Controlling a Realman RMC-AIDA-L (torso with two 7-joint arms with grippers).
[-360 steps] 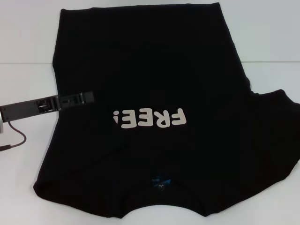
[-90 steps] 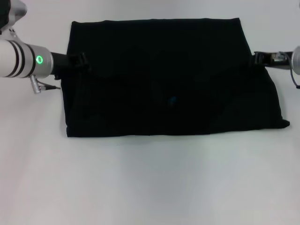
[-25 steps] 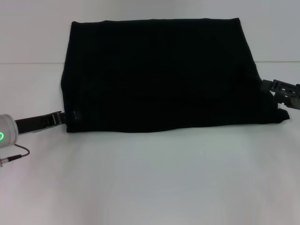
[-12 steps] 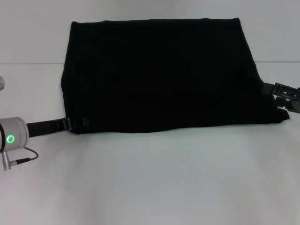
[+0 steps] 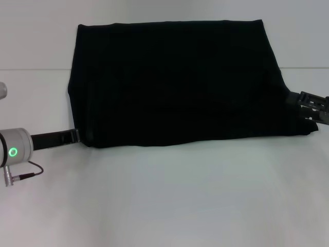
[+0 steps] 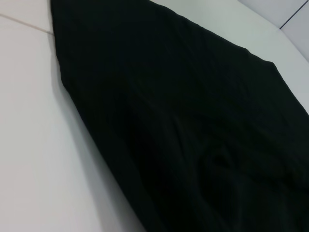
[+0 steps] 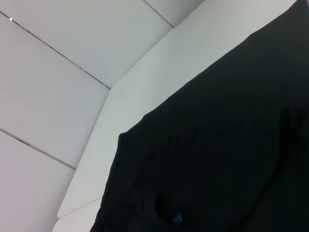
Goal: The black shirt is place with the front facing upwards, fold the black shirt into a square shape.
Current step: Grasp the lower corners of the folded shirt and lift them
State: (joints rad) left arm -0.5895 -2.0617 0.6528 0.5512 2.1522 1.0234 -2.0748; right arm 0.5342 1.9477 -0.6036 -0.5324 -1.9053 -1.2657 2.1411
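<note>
Black cloth: the black shirt [image 5: 177, 82] lies folded into a wide rectangle on the white table [image 5: 169, 200], filling the far half of the head view, no lettering showing.
Long axis: runs 9 o'clock to 3 o'clock across the table, clearly wider than it is deep, so it is not yet a square.
Left gripper: the left gripper [image 5: 77, 136] sits at the shirt's near-left corner, at about 8 o'clock from the cloth's centre, tips touching or tucked into the hem; whether it has clenched on cloth cannot be told.
Right gripper: the right gripper [image 5: 307, 108] sits at the near-right corner, at about 4 o'clock from the centre, against the edge; its grip likewise cannot be told.
Wrist views: the left wrist camera shows the shirt's edge running diagonally over the table; the right wrist camera shows the cloth and a speck of blue label [image 7: 177, 218] in a crease.
Deciding relation: each arm is at its own short end, the shirt lying between them along its long axis; the left corner is nearer the left arm, the right corner nearer the right.
Likely next move: judged from this, one short end carried across toward the other would halve the width.
</note>
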